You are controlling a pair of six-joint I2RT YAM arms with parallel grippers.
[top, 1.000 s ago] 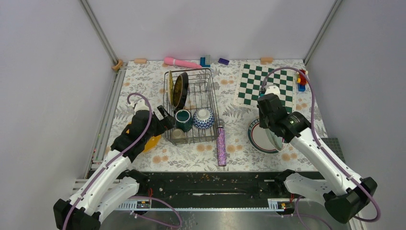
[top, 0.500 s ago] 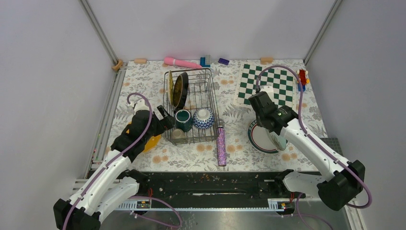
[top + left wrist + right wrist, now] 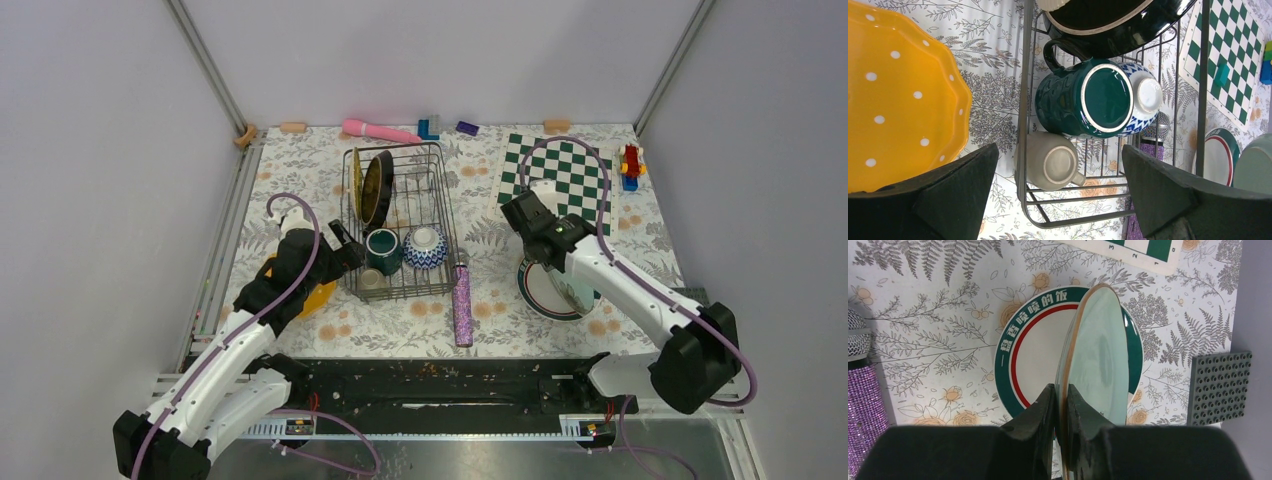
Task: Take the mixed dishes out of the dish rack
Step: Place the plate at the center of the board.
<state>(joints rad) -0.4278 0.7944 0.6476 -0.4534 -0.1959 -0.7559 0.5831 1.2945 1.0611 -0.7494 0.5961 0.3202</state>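
Top external: floral tablecloth [image 3: 500, 312] boxed by grey walls [image 3: 450, 60], dish rack [image 3: 410, 195] ~11 o'clock, left gripper [image 3: 343, 243] wide open at its 8, right gripper [image 3: 1060, 390] at 3 pinching pale green plate [image 3: 1100, 355] upright above rimmed plate [image 3: 1030, 355].

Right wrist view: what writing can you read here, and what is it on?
"一盘香喷喷的饭": white characters in a line on the green rim of the green-and-red-rimmed plate; the pale green plate hides any beyond.
Chessboard border: small marks, too small to read.
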